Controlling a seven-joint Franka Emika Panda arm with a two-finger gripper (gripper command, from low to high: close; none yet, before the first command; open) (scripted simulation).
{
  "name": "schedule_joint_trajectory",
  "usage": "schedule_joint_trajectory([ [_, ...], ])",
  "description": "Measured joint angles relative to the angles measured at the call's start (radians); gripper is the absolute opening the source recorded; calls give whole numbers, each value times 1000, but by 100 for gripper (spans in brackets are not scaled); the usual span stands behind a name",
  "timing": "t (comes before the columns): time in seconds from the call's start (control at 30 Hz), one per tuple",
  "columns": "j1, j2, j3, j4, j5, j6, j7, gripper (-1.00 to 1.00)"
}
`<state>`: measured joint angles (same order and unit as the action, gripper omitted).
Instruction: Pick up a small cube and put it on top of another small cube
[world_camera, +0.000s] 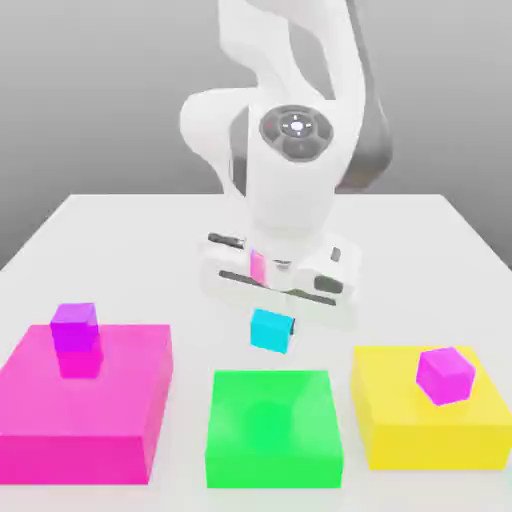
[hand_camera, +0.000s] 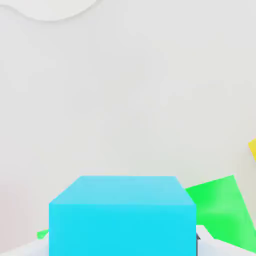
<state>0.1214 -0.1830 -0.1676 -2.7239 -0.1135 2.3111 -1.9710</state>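
Carrying the cyan cube (world_camera: 271, 331) clear of the table (world_camera: 120, 250), the gripper (world_camera: 273, 322) had its jaws only partly closed, pinched on the cube's sides. In the exterior view the cube hung below the hand, above the bare tabletop just past the green block (world_camera: 268, 425), roughly at 12 o'clock from that block. In the hand view the cube (hand_camera: 122, 215) sat close up with white table beyond it, and corners of the green block (hand_camera: 220, 210) and yellow block (hand_camera: 253, 148) peeked in.

Target, as I read it: the violet-purple cube (world_camera: 76, 327), which sat on top of the pink block (world_camera: 85, 405) at about 9 o'clock from the held cube, well apart from it. The magenta cube (world_camera: 445, 375) rested on the yellow block (world_camera: 425, 420) off at about 4 o'clock; not the one wanted.

Why the lift: my guess is the cube was held high so it would pass over the large blocks and arrive above the purple cube rather than bump its side. The target sits raised on the pink block, so clearance mattered.

Pose: the arm (world_camera: 290, 120) came down from 12 o'clock, wrist folded over, hand pointing roughly straight down, finger axis running slightly tilted across the exterior view. Cube faces looked close to square with the blocks, slight yaw.

Risk, judged: small footprint on the target, so an off-centre release would tip it off.
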Motion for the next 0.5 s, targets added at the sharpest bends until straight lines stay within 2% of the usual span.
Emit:
schedule_joint_trajectory([
  [0.3,-201,-119,-171,-6,-169,114,-99,-100],
  [0.5,-316,-206,-337,0,-187,54,-285,-100],
])
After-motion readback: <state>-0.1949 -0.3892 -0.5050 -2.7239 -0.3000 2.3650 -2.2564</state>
